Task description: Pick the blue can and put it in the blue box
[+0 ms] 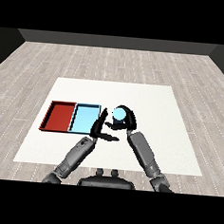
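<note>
Nearest me, both grey forearms come up from the lower corners, upper ends cut off at the bottom edge, smooth rounded casings with darker joints. My left hand [100, 126] sits just right of the light blue tray [86, 118], black fingers straight and pointing away up the table, thumb stretched out to the right along the table top: open, holding nothing that I can see. Whether its fingers touch the tray's right wall I can't tell. My right hand [126, 119] is a little farther in, black fingers curled round the blue can [118, 114], gripping it. The can shows only as a pale blue rounded top with a lighter highlight; its body is hidden behind the fingers and palm, so no label or base readable. It is outside the tray, just beside the tray's far right corner, between my two hands. Can't tell whether it rests on the table or is lifted off it. The light blue tray is a shallow rectangle with a flat bottom and thin darker blue rim; the red tray [59, 116] touches its left side, same shape, dark red rim. Both lie on the white table [169, 137], matte and plain. Beyond it, grey wood-plank floor [118, 62], then a dark wall at the back.
</note>
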You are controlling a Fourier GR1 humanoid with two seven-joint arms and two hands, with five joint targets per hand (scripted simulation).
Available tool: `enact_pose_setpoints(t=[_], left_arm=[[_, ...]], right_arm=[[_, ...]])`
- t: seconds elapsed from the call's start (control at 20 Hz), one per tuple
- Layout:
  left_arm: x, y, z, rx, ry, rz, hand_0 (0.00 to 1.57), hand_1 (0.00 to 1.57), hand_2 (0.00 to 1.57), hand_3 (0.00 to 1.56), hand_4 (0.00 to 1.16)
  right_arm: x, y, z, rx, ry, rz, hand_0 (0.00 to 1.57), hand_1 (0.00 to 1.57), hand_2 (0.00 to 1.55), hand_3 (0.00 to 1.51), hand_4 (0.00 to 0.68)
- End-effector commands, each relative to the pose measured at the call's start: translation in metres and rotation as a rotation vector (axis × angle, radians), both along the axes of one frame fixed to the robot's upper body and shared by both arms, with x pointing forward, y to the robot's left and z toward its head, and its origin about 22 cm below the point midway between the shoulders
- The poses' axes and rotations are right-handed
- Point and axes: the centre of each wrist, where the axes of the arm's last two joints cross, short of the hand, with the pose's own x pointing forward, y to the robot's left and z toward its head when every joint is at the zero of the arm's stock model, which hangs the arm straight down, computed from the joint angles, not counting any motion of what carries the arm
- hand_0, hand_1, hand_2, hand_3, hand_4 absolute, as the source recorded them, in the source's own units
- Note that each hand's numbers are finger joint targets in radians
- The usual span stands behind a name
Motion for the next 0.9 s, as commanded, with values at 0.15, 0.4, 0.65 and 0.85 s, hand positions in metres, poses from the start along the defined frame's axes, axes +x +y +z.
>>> enact_pose_setpoints(t=[0.15,0.4,0.65,0.85], left_arm=[[0.000,-0.024,0.009,-0.008,0.036,-0.006,0.00,0.00,0.00,0.00,0.00],[0.007,-0.010,-0.011,0.015,0.033,0.005,0.00,0.00,0.00,0.00,0.00],[0.023,-0.026,0.003,0.021,0.040,-0.004,0.00,0.00,0.00,0.00,0.00],[0.014,-0.026,-0.011,0.038,0.044,-0.001,0.00,0.00,0.00,0.00,0.00]], right_arm=[[0.001,0.013,0.001,0.020,0.000,0.019,1.44,1.44,1.46,1.37,0.553],[0.000,0.016,-0.007,0.012,-0.021,0.032,1.43,1.43,1.46,1.38,0.559],[-0.018,0.012,-0.007,0.018,-0.016,0.043,1.43,1.43,1.46,1.38,0.558],[0.003,0.014,-0.010,0.037,-0.018,0.049,1.43,1.43,1.46,1.38,0.552]])
